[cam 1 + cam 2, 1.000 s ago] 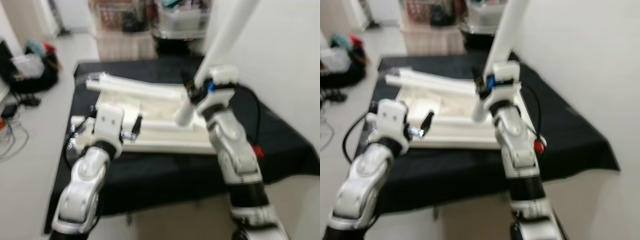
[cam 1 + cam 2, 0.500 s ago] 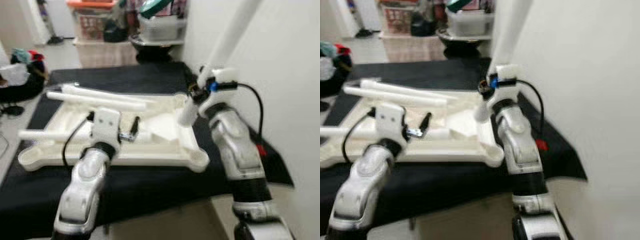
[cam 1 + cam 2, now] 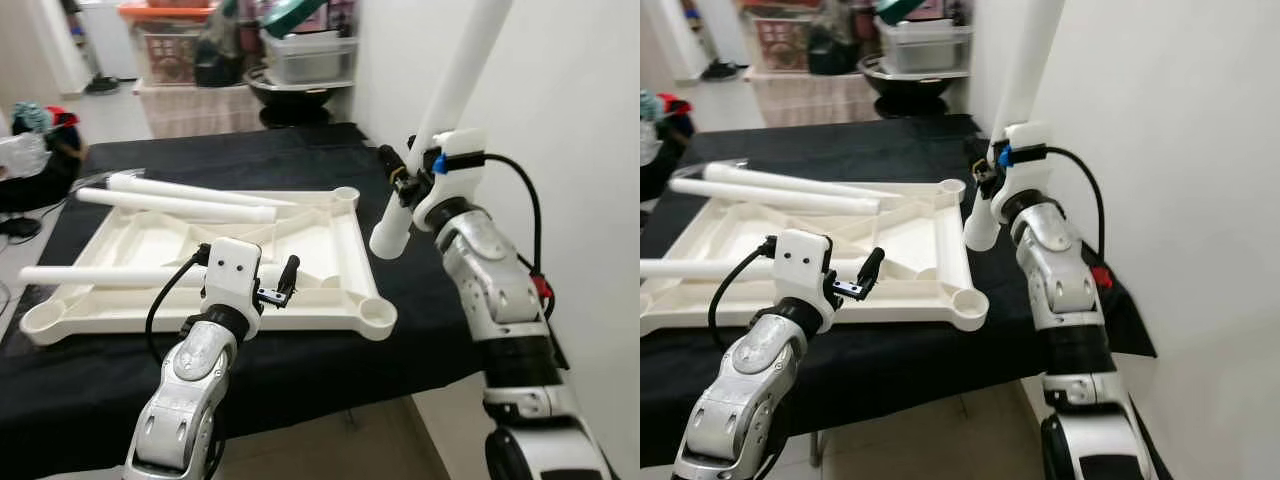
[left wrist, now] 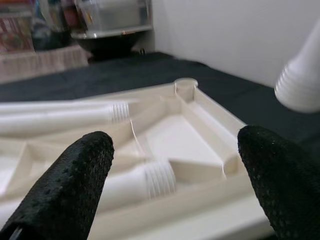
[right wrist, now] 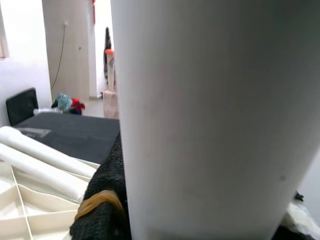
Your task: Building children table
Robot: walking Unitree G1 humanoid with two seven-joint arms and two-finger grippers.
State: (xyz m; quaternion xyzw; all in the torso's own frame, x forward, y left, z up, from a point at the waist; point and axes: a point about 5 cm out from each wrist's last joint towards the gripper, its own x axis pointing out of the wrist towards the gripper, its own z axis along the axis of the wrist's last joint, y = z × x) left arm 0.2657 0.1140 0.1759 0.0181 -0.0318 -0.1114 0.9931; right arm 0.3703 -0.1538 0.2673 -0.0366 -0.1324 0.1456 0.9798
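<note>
The right gripper (image 3: 405, 182) pinches one white leg (image 3: 440, 110), held up steeply off the right edge of the tabletop (image 3: 330, 262), its threaded end lowest. The tabletop lies upside down on the black cloth (image 3: 300, 150). Three more legs rest on it: two (image 3: 185, 196) across the far side, one (image 3: 100, 275) near the front. The left gripper (image 3: 282, 285) hovers over the front rim, fingers (image 4: 75, 185) spread and holding nothing. The left wrist view shows the threads on the legs' ends; the right wrist view shows the held leg pressed against a black finger (image 5: 105, 200).
</note>
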